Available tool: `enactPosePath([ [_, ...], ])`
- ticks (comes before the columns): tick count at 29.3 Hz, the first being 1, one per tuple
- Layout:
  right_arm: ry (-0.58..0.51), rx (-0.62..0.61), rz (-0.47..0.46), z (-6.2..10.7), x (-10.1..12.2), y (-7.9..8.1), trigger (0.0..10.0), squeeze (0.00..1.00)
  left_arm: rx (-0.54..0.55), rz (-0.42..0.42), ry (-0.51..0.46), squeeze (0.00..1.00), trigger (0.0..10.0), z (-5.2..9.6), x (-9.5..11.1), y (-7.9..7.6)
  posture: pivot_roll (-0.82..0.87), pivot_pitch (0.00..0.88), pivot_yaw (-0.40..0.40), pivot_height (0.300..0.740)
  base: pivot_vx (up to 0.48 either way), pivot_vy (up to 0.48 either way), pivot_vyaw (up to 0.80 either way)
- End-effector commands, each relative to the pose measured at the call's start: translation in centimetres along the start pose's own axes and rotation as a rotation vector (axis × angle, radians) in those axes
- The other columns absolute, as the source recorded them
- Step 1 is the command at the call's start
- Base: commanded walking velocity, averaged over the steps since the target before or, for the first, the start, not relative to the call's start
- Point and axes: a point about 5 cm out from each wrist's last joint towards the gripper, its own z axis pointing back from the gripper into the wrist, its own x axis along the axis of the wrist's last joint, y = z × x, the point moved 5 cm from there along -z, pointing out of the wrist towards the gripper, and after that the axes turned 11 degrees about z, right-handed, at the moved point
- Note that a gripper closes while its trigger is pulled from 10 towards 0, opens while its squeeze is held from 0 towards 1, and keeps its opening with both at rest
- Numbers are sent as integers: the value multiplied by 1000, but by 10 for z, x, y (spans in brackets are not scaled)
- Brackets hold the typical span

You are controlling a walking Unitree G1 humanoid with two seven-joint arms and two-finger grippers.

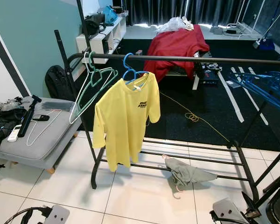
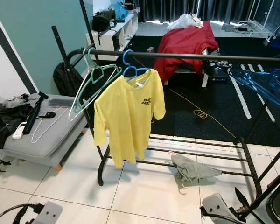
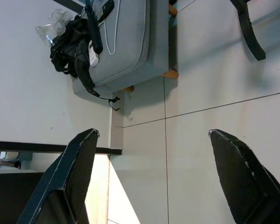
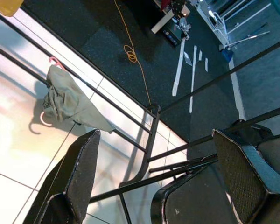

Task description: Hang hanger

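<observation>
The right gripper hangs low with its two black fingers spread wide and nothing between them; its wrist camera looks past them to the tiled floor. At about five o'clock in the head view its silver wrist sits beside the foot of the rack. The left gripper is likewise wide open and empty, hanging at about seven o'clock over bare tiles, with a grey bench farther off.

Outward from the right gripper, at roughly four o'clock in the scene, a grey-green garment on a pink hanger lies on the floor, draped partly across the lower bars of the clothes rack. This does not look like the piece to be hung, and neither gripper is near it.

Up on the top rail, at about eleven o'clock, a yellow T-shirt hangs from a blue hanger, with empty pale-green hangers just beside it. A bunch of blue hangers sits at the two o'clock end.

As a judgement, one garment already hangs; it looks to have just been hooked over the rail, so the work in hand is at its end.
</observation>
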Motion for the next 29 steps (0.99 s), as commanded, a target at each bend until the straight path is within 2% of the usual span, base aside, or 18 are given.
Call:
enactPosePath([
  [1, 15, 22, 4, 1, -1, 9, 10000, 0, 6, -15, 28, 0, 10000, -1, -8, 9, 30, 20, 33, 740, 0, 0, 0],
  [14, 19, 26, 4, -11, 6, 14, 10000, 0, 4, -18, 43, 0, 10000, -12, -4, 10, 3, 0, 61, 740, 0, 0, 0],
  [23, 29, 29, 5, -17, 3, 14, 10000, 0, 1, -16, 48, 0, 10000, -15, -1, 5, -8, 0, 19, 740, 0, 0, 0],
  [24, 31, 29, 6, -17, 2, 14, 10000, 0, -71, -51, -4, 0, 10000, -17, 7, -2, -49, 0, 29, 740, 0, 0, 0],
  [25, 31, 29, 6, -17, 2, 14, 10000, 0, -71, -51, -4, 0, 10000, -17, 7, -2, -49, 0, 29, 740, 0, 0, 0],
  [26, 32, 30, 6, -17, 1, 14, 10000, 0, -145, -88, -52, 0, 10000, -17, 13, -9, -60, 0, 31, 740, 0, 0, 0],
  [27, 32, 30, 6, -17, 1, 14, 10000, 0, -145, -88, -52, 0, 10000, -17, 13, -9, -60, 0, 31, 740, 0, 0, 0],
  [29, 34, 30, 8, -15, -1, 14, 10000, 0, -223, -127, -104, 0, 10000, -16, 20, -17, -64, 0, 25, 740, 0, 0, 0],
])
